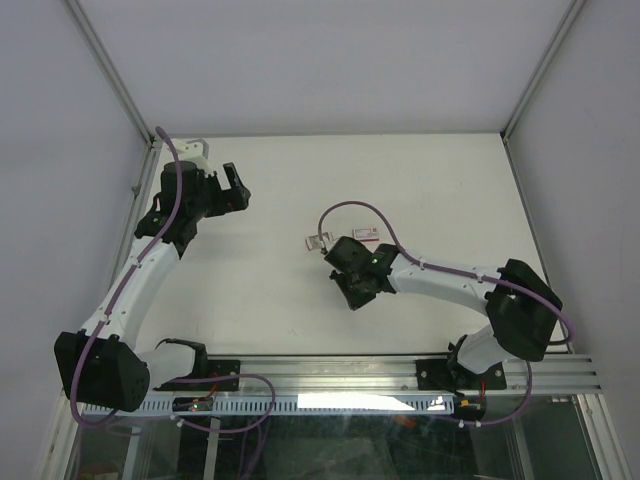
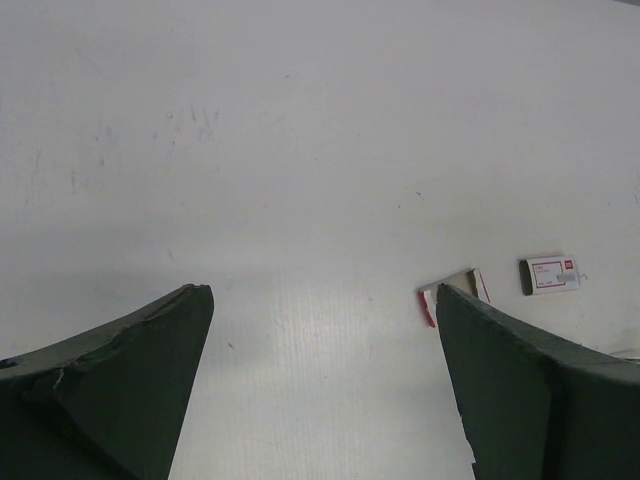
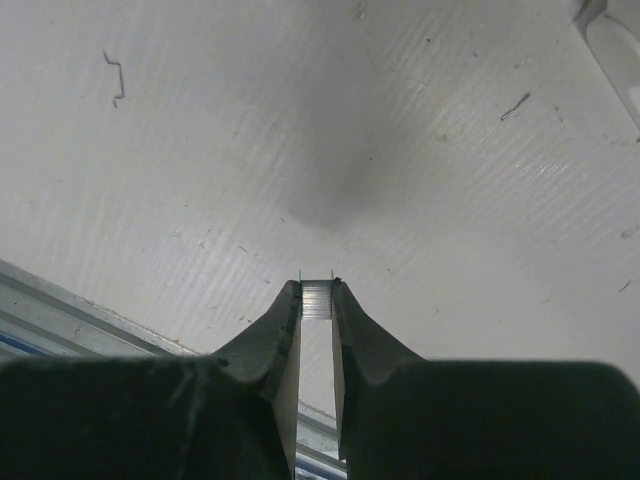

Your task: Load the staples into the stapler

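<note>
A short silvery strip of staples (image 3: 317, 298) is pinched between the fingertips of my right gripper (image 3: 317, 290), held above the white table. From above, that gripper (image 1: 353, 298) hangs mid-table, pointing toward the near edge. Just behind it lie the red-and-white staple sleeve (image 1: 367, 236) and an opened red-edged box part (image 1: 318, 241). In the left wrist view, the sleeve (image 2: 550, 274) is in full view and the box part (image 2: 455, 288) is half hidden behind a finger. My left gripper (image 1: 235, 190) is wide open and empty at the far left (image 2: 322, 290). The stapler does not show in any view.
Two loose bent staples (image 3: 115, 78) (image 3: 515, 105) lie on the table. A pale object (image 3: 612, 40) is cut off at the top right corner of the right wrist view; what it is cannot be told. The aluminium rail (image 1: 400, 372) runs along the near edge.
</note>
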`<state>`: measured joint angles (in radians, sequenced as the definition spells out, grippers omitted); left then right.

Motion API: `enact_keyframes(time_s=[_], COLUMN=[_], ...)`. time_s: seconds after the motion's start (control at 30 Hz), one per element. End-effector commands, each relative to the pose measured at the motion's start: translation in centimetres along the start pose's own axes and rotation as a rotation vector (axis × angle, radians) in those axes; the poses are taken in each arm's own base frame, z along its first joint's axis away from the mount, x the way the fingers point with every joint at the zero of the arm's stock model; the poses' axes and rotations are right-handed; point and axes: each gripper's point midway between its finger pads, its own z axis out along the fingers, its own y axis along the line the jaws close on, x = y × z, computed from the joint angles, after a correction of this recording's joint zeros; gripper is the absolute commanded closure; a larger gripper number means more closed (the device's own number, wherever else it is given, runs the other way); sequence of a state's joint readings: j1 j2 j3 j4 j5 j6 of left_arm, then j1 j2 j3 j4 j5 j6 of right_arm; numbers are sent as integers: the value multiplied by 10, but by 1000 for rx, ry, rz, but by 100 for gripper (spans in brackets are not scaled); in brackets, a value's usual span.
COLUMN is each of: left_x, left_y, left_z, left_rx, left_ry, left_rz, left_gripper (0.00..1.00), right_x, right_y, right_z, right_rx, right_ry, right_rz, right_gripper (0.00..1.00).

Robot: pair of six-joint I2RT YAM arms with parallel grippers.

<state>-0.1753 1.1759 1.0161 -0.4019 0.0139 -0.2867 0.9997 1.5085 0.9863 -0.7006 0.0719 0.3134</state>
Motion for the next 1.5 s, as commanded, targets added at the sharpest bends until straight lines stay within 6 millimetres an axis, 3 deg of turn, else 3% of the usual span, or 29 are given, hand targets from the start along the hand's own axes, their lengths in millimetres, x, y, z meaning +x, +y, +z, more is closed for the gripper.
enact_keyframes(time_s=[0.0, 0.37, 0.63, 0.8, 1.17, 1.47], left_x=[-15, -17, -17, -18, -18, -18], left_y=[-7, -9, -10, -11, -12, -13], left_z=[-2, -4, -5, -6, -7, -7], left_rx=[39, 43, 49, 53, 60, 61], left_ry=[-55, -62, -61, -65, -65, -65], left_rz=[21, 20, 13, 13, 12, 13], left_gripper=[1, 1, 1, 1, 1, 1], right_x=[-9, 6, 9, 3, -3, 2], right_y=[2, 1, -2, 0, -3, -4], right_z=[4, 25, 30, 31, 35, 34], right_rx=[20, 34, 60, 62, 87, 95], right_ry=[-56, 6, 42, 37, 31, 47], right_rz=[22, 23, 17, 20, 15, 9], right_gripper=[85, 82, 70, 66, 68, 79])
